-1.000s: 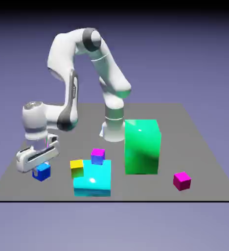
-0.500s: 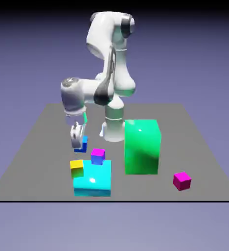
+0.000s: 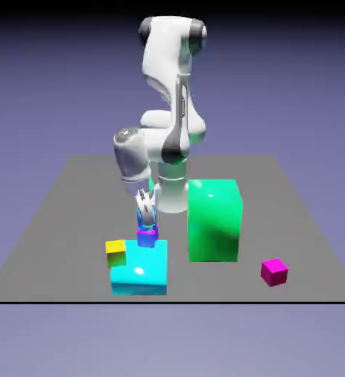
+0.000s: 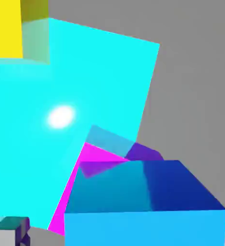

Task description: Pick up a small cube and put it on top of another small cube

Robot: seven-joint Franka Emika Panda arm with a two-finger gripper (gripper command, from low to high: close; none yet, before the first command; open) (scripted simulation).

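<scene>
Claw pointing straight down right over the stack, jaws spread as wide as they go, so not squeezing anything. Blue cube sitting between the fingers, on top of the magenta-topped cube, a bit off-square going by the hand view. Looks like the drop is basically done. Only thing left, probably: lifting clear without nudging the stack. Magenta-topped cube resting on the far edge of the big cyan block, green block well apart on the bench.
</scene>
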